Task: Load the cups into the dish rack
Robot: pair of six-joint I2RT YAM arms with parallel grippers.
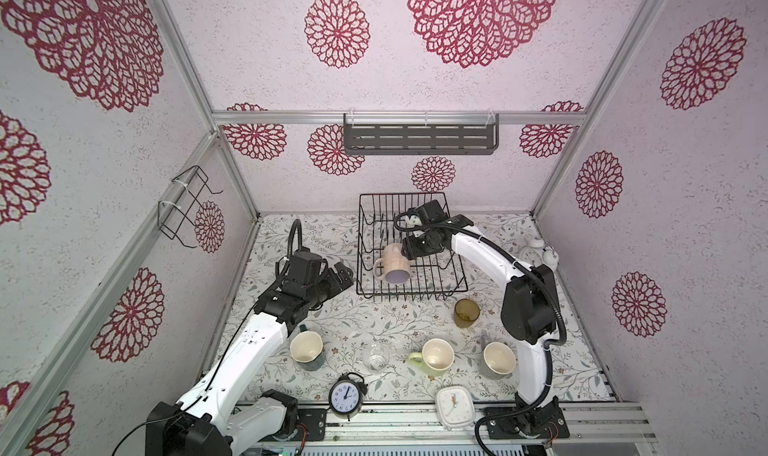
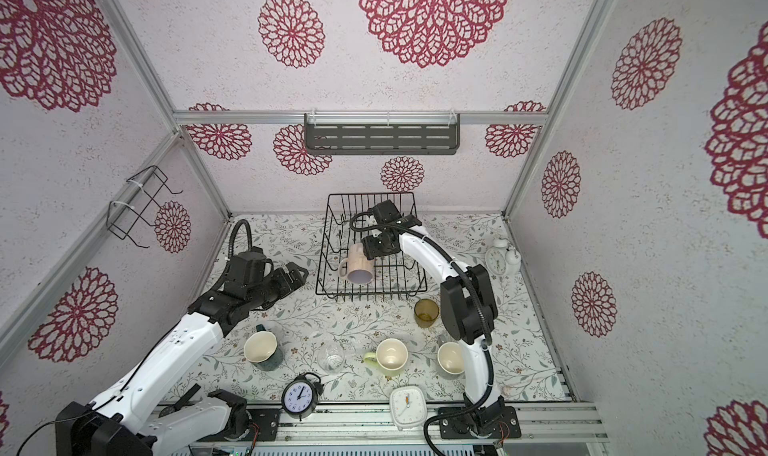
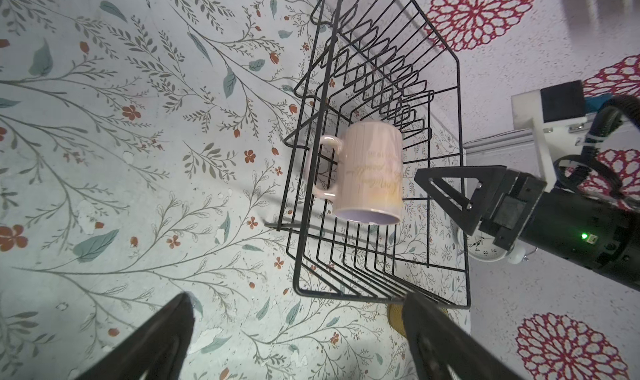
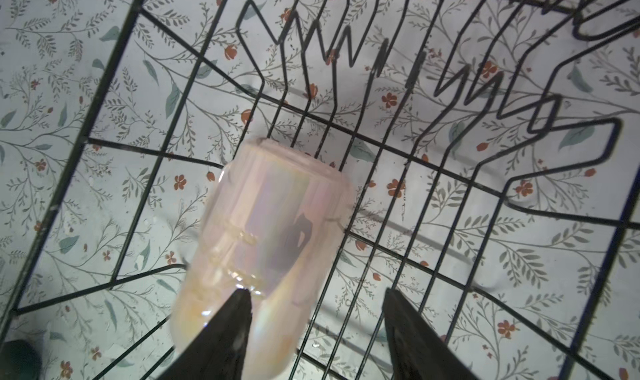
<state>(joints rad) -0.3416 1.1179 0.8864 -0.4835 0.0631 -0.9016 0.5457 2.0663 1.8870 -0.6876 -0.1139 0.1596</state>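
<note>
Black alarm clock (image 1: 345,395) sits at the front edge of the tabletop (image 1: 365,321). Going from the left: the left pincer (image 1: 345,276) hangs wide open with nothing in it, and the dark teal mug (image 1: 306,348) stands nearer the front. The pink mug (image 1: 392,262) lies tipped inside the dish rack (image 1: 415,294). The right pincer (image 1: 405,248) is just beside its base, jaws parted and not gripping. Amber tumbler (image 1: 467,313) and grey mug (image 1: 498,359) stand farther right.
</note>
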